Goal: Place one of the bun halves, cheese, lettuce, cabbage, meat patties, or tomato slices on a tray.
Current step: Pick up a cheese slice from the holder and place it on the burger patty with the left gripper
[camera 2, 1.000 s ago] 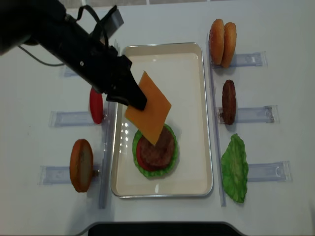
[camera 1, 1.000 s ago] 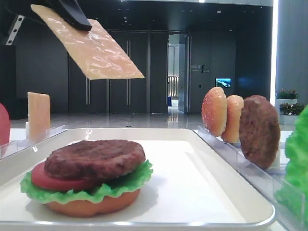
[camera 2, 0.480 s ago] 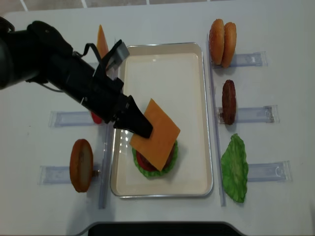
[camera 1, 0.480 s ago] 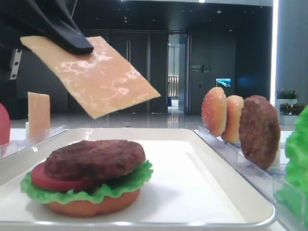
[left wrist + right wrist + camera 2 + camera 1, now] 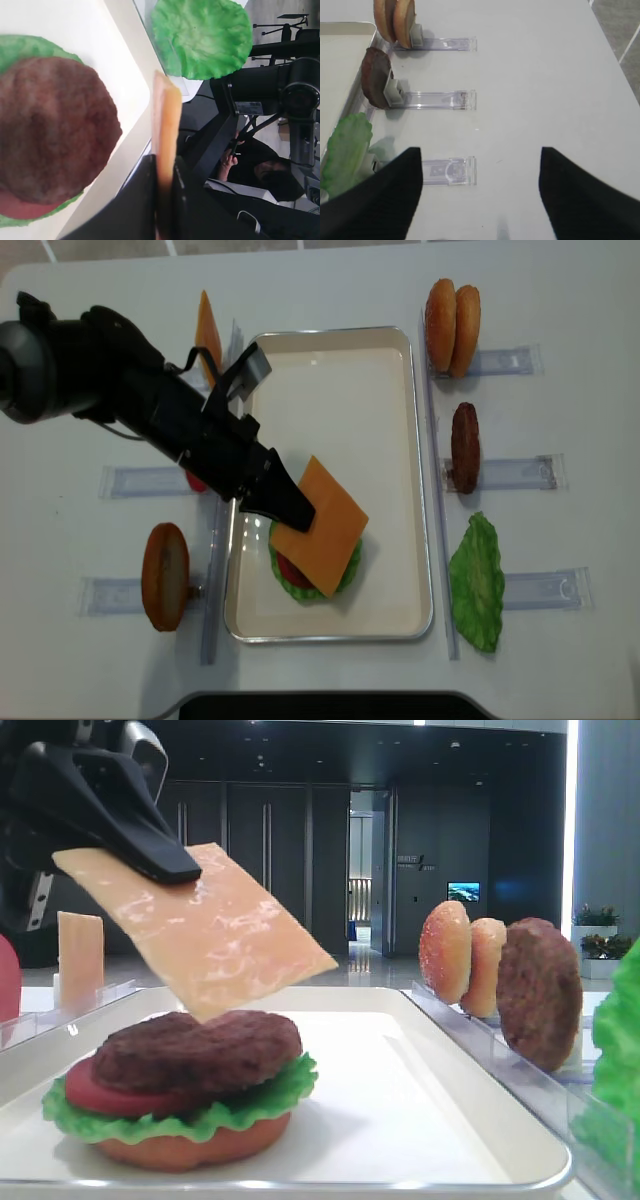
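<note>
My left gripper [image 5: 290,508] is shut on one edge of the cheese [image 5: 325,525], a flat pale orange square. The slice hangs tilted over the stack on the white tray [image 5: 340,400]. In the low exterior view the cheese [image 5: 215,935] has its lower corner right at the top of the meat patty [image 5: 200,1045]. That patty rests on a tomato slice [image 5: 88,1092], lettuce [image 5: 215,1120] and a bun half [image 5: 190,1150]. The left wrist view shows the cheese [image 5: 166,120] edge-on between the jaws, beside the patty [image 5: 50,130]. My right gripper [image 5: 480,200] is open over bare table.
Clear holder racks flank the tray. On the right stand two bun halves [image 5: 452,325], a patty [image 5: 465,445] and a lettuce leaf [image 5: 478,580]. On the left are another cheese slice [image 5: 207,330] and a bun half [image 5: 165,575]. The lettuce leaf's rack [image 5: 447,170] lies by my right gripper.
My left gripper has carried the cheese down and towards the tray's near end, from high above the tray to just over the patty. The right gripper's earlier state is not shown.
</note>
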Robot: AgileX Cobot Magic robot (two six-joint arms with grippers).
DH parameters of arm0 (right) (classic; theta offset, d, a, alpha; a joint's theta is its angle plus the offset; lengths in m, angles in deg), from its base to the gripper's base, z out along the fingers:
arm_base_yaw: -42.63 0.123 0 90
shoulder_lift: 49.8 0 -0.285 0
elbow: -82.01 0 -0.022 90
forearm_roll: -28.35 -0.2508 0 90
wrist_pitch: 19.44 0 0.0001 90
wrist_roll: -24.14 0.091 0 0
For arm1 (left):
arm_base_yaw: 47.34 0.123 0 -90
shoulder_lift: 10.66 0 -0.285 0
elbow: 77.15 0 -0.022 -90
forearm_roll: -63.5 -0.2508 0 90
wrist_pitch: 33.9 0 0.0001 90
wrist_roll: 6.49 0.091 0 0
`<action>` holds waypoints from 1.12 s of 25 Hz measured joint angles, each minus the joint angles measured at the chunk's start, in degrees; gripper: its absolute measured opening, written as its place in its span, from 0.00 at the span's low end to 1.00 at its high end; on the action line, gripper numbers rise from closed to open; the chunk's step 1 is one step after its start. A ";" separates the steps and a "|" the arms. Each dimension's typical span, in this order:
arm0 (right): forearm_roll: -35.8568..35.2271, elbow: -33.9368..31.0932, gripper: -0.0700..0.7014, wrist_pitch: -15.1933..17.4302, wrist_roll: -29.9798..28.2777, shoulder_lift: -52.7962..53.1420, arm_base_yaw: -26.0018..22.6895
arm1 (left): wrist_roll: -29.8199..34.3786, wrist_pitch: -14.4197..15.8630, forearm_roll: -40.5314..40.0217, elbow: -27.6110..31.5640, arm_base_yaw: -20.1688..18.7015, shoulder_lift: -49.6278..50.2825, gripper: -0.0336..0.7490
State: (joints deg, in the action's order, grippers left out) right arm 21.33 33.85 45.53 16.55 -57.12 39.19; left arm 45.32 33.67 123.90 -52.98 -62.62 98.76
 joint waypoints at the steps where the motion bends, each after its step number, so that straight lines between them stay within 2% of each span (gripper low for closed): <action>1: 0.00 0.00 0.70 0.00 0.00 0.00 0.00 | 0.19 0.00 0.00 0.00 0.00 0.35 0.09; 17: 0.00 0.00 0.70 0.00 0.00 0.00 0.00 | 0.85 -0.62 0.17 0.00 0.00 5.03 0.09; 22: 0.00 0.00 0.70 0.00 0.00 0.00 0.00 | 0.85 -2.53 0.17 0.00 0.00 5.98 0.09; 28: 0.00 0.00 0.70 0.00 0.00 0.00 0.00 | 0.90 -2.87 0.05 -0.05 0.00 5.98 0.09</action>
State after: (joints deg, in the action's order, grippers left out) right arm 21.33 33.85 45.53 16.55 -57.12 39.19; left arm 46.22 30.81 123.95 -53.03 -62.62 104.74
